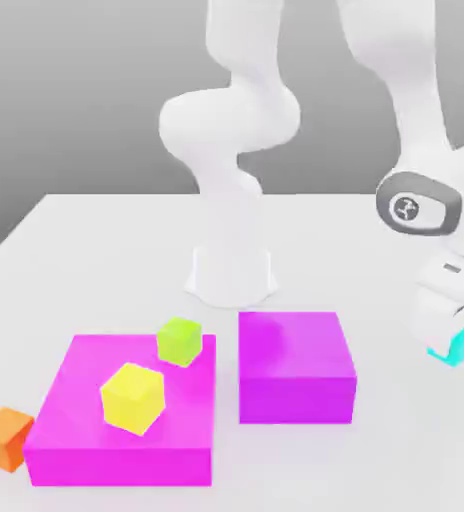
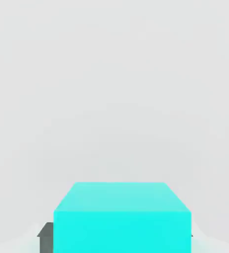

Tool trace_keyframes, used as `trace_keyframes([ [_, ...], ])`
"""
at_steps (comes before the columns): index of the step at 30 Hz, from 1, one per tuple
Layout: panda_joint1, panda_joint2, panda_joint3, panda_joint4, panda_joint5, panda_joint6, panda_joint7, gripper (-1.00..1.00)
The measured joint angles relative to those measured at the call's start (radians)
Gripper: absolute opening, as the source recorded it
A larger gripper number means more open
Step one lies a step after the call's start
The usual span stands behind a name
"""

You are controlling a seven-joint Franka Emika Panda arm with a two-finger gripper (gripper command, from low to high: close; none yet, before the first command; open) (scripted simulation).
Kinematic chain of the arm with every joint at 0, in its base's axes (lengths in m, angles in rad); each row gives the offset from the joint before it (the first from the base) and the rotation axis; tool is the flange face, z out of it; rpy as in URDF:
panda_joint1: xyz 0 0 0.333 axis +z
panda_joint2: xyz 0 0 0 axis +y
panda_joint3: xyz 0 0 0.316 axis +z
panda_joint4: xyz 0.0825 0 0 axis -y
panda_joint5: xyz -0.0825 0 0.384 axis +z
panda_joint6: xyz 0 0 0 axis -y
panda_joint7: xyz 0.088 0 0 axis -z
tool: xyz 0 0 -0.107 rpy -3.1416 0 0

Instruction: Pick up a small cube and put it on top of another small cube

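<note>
Cyan cube (image 2: 122,232) between the fingers of the claw (image 2: 120,234), gripped. From the purple block (image 1: 294,365): cube toward the exterior view's right, well apart; lime cube (image 1: 180,341) and yellow cube (image 1: 133,399) lie the opposite way, likely carry direction.

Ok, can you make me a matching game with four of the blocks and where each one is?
Things:
1. Cyan cube
2. Orange cube
3. Yellow cube
4. Purple block

Places:
A. On top of the flat magenta block
B. At the robot's tool
C. Between the magenta block and the cyan cube, as the exterior view shows it
D. Nearest the exterior view's left edge

Right pairs: 1-B, 2-D, 3-A, 4-C
</note>
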Motion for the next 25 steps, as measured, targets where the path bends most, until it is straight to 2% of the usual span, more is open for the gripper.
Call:
trace_keyframes([
  [8,-0.358,-0.161,-0.174,0.015,0.081,-0.162,-0.288,-1.0],
  [16,-0.588,-0.295,-0.392,0.031,0.122,-0.315,-0.547,-1.0],
  [20,-0.609,-0.2,-0.422,0.011,0.144,-0.203,-0.587,-1.0],
  [21,-0.609,-0.168,-0.423,0.005,0.147,-0.165,-0.591,1.0],
  [25,-0.609,-0.168,-0.423,0.005,0.147,-0.165,-0.591,1.0],
])
